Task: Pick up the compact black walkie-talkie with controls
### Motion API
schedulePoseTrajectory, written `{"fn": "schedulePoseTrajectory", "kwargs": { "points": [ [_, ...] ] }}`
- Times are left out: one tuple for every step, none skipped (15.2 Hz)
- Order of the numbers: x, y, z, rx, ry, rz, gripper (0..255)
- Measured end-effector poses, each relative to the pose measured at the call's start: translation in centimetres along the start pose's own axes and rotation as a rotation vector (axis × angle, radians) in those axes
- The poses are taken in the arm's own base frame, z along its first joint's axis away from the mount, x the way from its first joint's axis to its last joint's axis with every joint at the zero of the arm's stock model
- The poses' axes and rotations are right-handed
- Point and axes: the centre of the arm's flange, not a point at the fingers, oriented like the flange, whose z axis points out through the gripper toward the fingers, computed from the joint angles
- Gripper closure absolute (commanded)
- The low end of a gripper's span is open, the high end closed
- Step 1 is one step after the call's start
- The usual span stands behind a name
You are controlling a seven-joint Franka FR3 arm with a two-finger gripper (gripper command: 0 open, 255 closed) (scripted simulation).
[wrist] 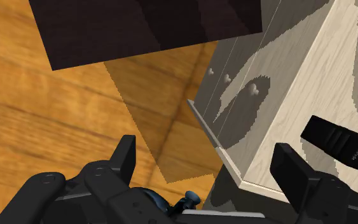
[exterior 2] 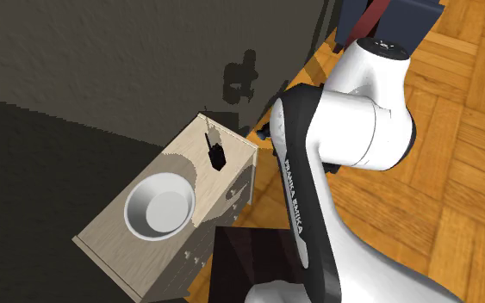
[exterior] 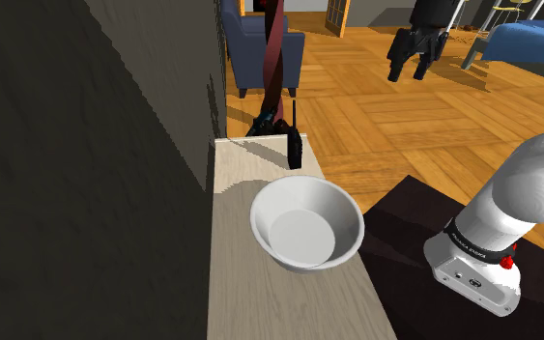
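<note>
A simulated room with a wooden parquet floor (exterior: 376, 126) and a dark wall (exterior: 86, 145). Against the wall stands a pale wood table (exterior: 260, 290) with small round knobs on its drawer fronts.

The black walkie-talkie (exterior: 295, 147) stands upright at the far end of the table top in the shoulder view, its thin antenna pointing up. It is near the corner on the side away from the wall. In the second exterior view the walkie-talkie (exterior 2: 216, 155) casts a shadow across the pale top. In the wrist view the walkie-talkie (wrist: 339, 143) shows as a dark block with small pale lettering, close to the table's corner.

A white bowl (exterior: 306, 224) sits in the middle of the table, apart from the walkie-talkie and closer to the robot's dark stand (exterior: 405, 222).

The white arm (exterior: 530, 193) rises from the stand. Its black gripper (exterior: 408, 70) hangs in the air above the floor, well apart from the table. In the wrist view the gripper (wrist: 209, 165) has its two fingers spread wide, with nothing between them but floor and the table's edge.

A blue armchair (exterior: 260, 43) stands beyond the table.
</note>
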Motion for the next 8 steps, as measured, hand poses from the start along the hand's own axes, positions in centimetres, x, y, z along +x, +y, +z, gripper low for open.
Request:
{"fn": "schedulePoseTrajectory", "kwargs": {
  "points": [
    [0.0,0.0,0.0,0.0,0.0,0.0,0],
    [0.2,-0.6,0.1,-0.004,-0.001,0.002,0],
    [0.7,-1.5,0.5,-0.009,-0.004,0.005,0],
    [0.8,-2.7,1.0,-0.016,-0.007,0.008,0],
    [1.3,-3.8,1.2,-0.023,-0.01,0.013,0],
    [1.9,-5.0,1.4,-0.03,-0.013,0.017,0],
    [2.3,-6.5,2.2,-0.038,-0.017,0.021,0],
    [2.9,-8.0,2.9,-0.045,-0.02,0.026,0]
  ]
}}
